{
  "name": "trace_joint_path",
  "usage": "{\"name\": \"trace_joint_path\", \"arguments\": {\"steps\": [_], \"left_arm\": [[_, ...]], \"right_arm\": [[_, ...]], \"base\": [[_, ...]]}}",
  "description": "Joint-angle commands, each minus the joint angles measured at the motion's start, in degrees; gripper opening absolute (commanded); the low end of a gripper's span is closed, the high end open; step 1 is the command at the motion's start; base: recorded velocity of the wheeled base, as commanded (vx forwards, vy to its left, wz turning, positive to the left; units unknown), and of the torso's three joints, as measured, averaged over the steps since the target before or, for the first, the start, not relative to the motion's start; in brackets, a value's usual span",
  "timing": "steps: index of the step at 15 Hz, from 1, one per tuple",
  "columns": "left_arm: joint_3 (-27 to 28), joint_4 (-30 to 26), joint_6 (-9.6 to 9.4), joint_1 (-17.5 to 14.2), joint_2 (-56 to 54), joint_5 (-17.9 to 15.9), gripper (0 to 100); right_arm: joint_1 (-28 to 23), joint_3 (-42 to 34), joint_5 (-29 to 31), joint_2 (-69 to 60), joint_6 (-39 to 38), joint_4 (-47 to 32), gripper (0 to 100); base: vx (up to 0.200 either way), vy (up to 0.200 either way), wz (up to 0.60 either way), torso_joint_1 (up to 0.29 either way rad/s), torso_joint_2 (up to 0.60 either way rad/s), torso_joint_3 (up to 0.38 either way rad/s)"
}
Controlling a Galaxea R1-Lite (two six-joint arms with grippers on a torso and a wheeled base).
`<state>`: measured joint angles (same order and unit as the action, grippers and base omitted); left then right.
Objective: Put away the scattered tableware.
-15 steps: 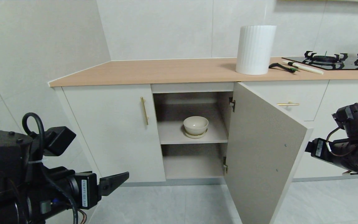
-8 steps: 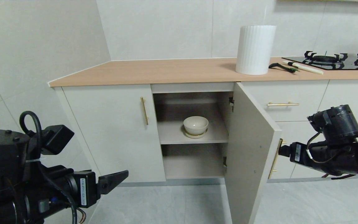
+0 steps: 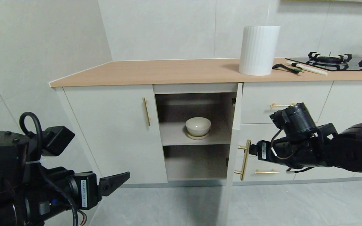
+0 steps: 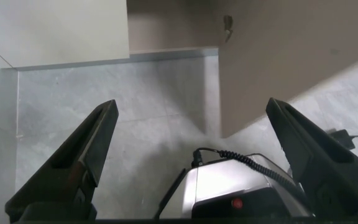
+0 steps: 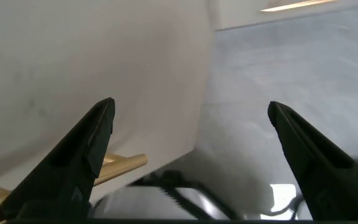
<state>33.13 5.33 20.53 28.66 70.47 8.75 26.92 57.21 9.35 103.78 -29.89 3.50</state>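
Cream bowl [image 3: 198, 126] sits on a saucer [image 3: 196, 137] on the middle shelf [image 3: 174, 135] of the cupboard.

Head view:
- That piece looks stowed.
- The door [image 3: 235, 125] stands nearly edge-on to the camera, about half shut.
- Your right gripper [image 3: 252, 150] is at the door's outer face, right by the gold handle [image 3: 245, 160]. You cannot tell from here whether it touches.
- Your left gripper [image 3: 118, 180] hangs low, well apart from the cupboard.
- On the counter [image 3: 156, 72], slim utensils [image 3: 297, 67] lie near the hob. If they count as tableware, they are yours to do yet.

Left wrist view:
- The fingers [image 4: 79, 162] are spread wide and empty, above the floor [image 4: 148, 99].
- The door's lower part is ahead of them.

Right wrist view:
- The fingers [image 5: 79, 155] are spread wide with nothing between them.
- The pale door face is close ahead, and the handle is just beside one finger.

Judgement:
- The bowl's stowing is done.
- The step in hand looks like closing the door, which is not yet shut.
- Check the counter before you call the job finished.
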Motion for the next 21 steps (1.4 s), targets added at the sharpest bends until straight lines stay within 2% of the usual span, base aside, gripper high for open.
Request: {"name": "trace_joint_path", "arguments": {"steps": [1,11,14,17,21], "left_arm": [[0.00,0.03,0.04,-0.01,-0.07,0.04,100],[0.00,0.03,0.04,-0.01,0.01,0.12,100],[0.00,0.03,-0.05,-0.01,0.19,0.12,100],[-0.09,-0.05,-0.14,-0.01,-0.60,0.12,100],[-0.09,-0.05,-0.05,-0.01,-0.60,0.04,100]], "right_arm": [[1.12,3.26,-1.62,4.33,0.01,-0.07,100],[2.09,23.47,-3.64,20.94,2.38,0.37,100],[2.09,24.88,-3.81,23.84,1.94,1.77,100],[2.09,24.70,-3.55,26.39,1.85,8.63,100],[2.09,25.41,-3.64,26.65,-1.49,10.04,100]], "base": [[0.000,0.000,0.00,0.000,0.00,0.000],[0.000,0.000,0.00,0.000,0.00,0.000],[0.000,0.000,0.00,0.000,0.00,0.000],[0.000,0.000,0.00,0.000,0.00,0.000],[0.200,0.000,0.00,-0.002,0.00,0.002]]}}
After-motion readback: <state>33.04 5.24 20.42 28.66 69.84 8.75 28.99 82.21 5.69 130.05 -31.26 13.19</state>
